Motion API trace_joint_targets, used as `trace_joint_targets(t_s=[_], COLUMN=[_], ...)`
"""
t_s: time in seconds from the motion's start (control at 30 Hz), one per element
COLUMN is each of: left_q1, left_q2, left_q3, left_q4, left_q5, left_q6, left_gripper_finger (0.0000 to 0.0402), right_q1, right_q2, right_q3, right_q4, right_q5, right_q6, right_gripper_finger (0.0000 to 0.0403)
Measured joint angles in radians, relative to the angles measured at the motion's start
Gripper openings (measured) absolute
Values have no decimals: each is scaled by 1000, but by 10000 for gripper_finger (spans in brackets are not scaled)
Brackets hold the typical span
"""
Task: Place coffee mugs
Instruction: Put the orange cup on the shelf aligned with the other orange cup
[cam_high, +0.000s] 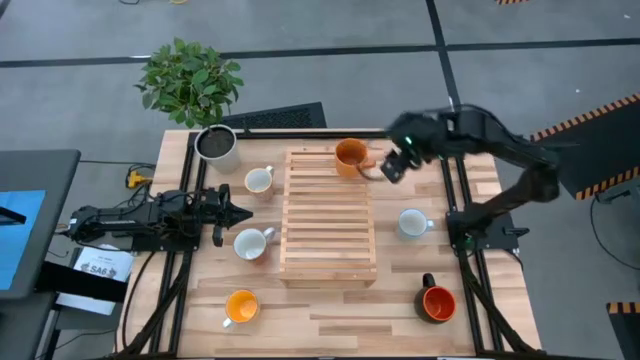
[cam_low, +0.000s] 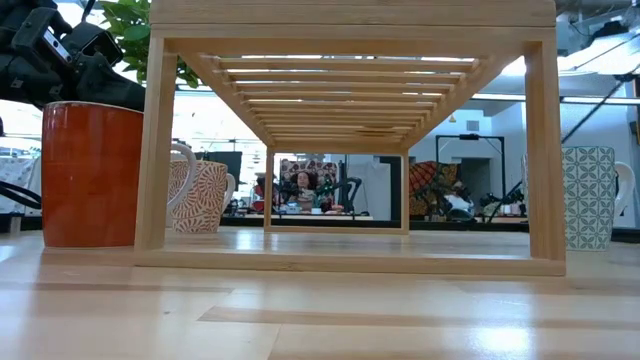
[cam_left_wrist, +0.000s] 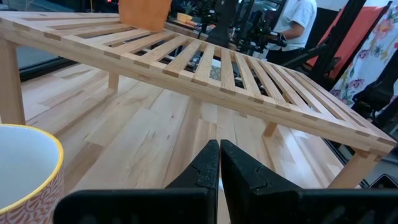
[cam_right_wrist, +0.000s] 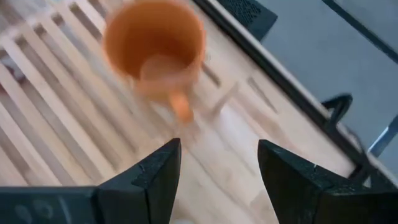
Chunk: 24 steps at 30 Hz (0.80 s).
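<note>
Right gripper (cam_high: 393, 166), fingers parted and empty, is held beside the orange mug (cam_high: 350, 156) set on the rack (cam_high: 330, 235) near the bench's far edge; five mugs are left.

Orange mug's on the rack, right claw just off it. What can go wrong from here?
1. The orange mug sits at the far corner of the slatted wooden rack, its handle pointing over the edge; a nudge might tip it off.
2. The open right claw is close to that handle and may snag it.
</note>
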<state>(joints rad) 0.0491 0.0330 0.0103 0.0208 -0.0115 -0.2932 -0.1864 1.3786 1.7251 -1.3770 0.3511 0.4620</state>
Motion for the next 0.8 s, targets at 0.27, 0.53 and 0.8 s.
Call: trace_joint_targets(t_s=[0.27, 0.53, 0.8], left_q1=[0, 0, 0], left_q2=[0, 0, 0], left_q3=[0, 0, 0], left_q4=[0, 66, 165], left_q5=[0, -28, -20], left_q6=[-5, -8, -138], left_gripper_finger=[0, 0, 0], right_q1=[137, 208, 219], right_q2=[-341, -501, -460], right_q3=[-458, -728, -771], right_q4=[430, 922, 914], right_q5=[46, 103, 91], right_q6=[165, 70, 42], right_gripper_finger=[238, 238, 238])
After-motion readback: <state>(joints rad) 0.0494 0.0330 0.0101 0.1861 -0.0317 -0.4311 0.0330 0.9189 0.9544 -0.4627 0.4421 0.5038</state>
